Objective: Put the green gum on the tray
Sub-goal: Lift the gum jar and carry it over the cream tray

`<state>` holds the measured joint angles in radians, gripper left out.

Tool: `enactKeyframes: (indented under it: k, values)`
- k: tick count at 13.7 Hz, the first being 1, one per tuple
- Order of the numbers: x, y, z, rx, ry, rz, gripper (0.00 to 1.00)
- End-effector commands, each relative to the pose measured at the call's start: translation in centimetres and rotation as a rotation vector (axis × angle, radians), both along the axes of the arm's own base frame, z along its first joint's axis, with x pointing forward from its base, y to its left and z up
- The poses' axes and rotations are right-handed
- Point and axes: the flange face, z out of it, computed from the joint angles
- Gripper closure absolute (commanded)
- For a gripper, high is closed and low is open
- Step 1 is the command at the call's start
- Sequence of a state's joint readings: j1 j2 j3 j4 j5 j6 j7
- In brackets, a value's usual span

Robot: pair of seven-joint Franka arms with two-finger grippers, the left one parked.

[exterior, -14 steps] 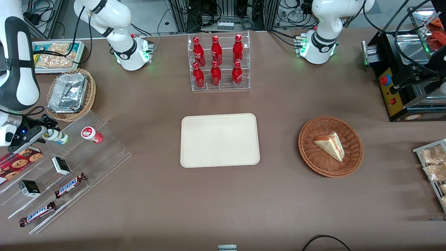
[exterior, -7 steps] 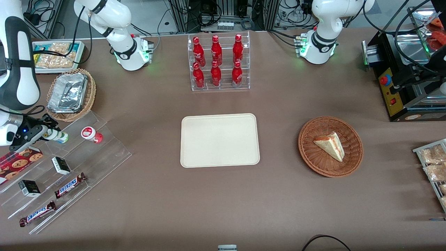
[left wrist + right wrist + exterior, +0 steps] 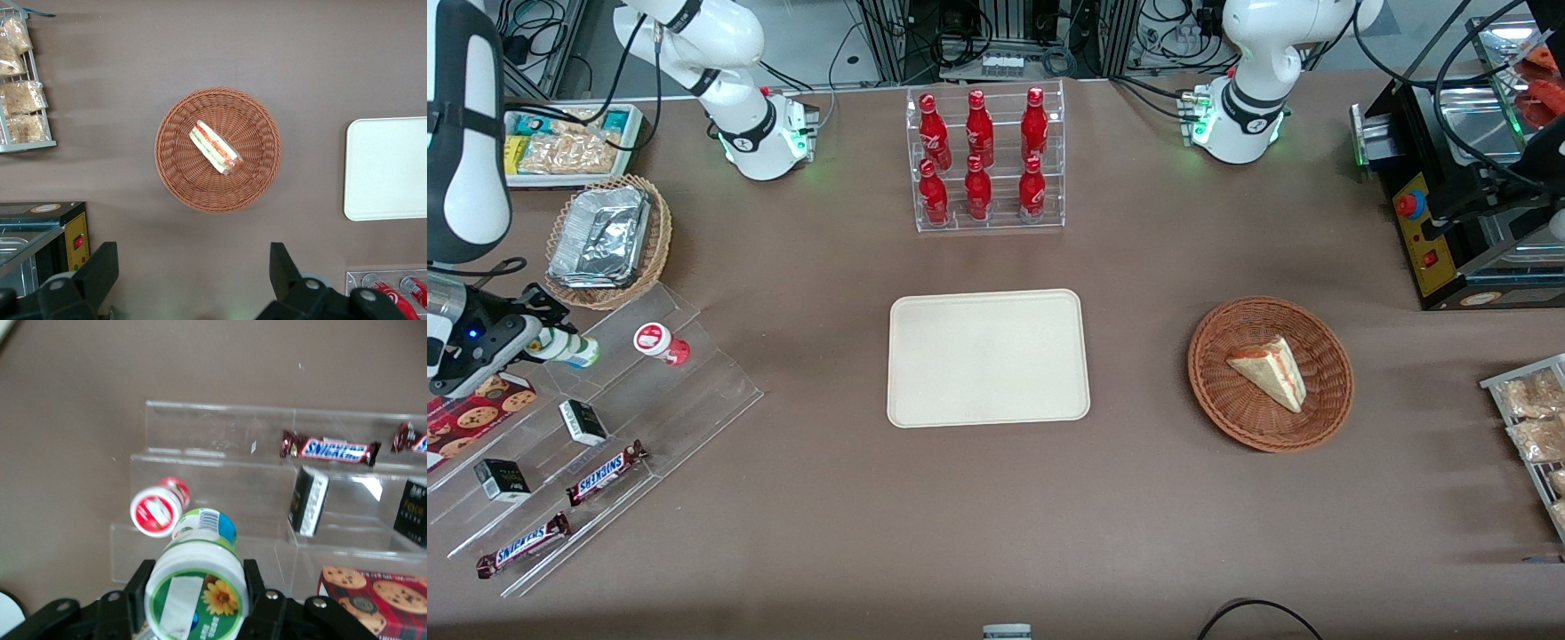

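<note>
At the working arm's end of the desk point(image 3: 1138, 498), above the uppermost step of the clear acrylic stepped stand point(image 3: 596, 427), the pincer point(image 3: 532, 342) was pinching the green gum point(image 3: 569, 349) just under its lid. The wrist camera showed the black fingers point(image 3: 139, 587) pressed against both flanks of the bottle, lid facing the lens. That lid bore a green ring, a white panel and a yellow flower print; its small lettering could not be read. A barcode and a teal band showed on the body.

Just beside the green gum on the stand lay the red-lidded gum bottle point(image 3: 660, 342), on its side, not touching the pincer. On the stand's lower steps, nearer the front camera, lay two bars marked "SNICKERS" point(image 3: 605, 472) and two small dark boxes point(image 3: 583, 421) whose wording was illegible. A red cookie packet point(image 3: 467, 414) printed with chocolate-chip biscuits lay at the stand's edge, close under the pincer.

Well apart from the stand, toward the middle of the desk, lay the tray point(image 3: 989, 357), with nothing on it. Farther from the front camera than the tray stood a clear rack of six red bottles point(image 3: 983, 160); their white script was too small to read. Toward the parked arm's end, a round wicker basket point(image 3: 1270, 373) held a sandwich wedge point(image 3: 1267, 372).
</note>
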<state>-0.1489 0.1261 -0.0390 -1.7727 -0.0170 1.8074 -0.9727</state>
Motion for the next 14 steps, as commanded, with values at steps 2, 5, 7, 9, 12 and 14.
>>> enactKeyframes:
  k: [2,5,7,9,12,14]
  values:
    - [1.1,6.4,0.1,-0.025,0.024,-0.045,1.0]
    - [1.1,14.8,-1.4,-0.048,0.07,-0.148,1.0]
    - [0.9,21.3,-3.1,-0.067,0.089,-0.229,1.0]
    - [0.8,27.5,-5.3,-0.06,0.11,-0.34,1.0]
    - [1.0,34.2,-8.4,-0.049,0.107,-0.443,1.0]
    - [0.2,38.7,-9.6,-0.032,0.086,-0.5,1.0]
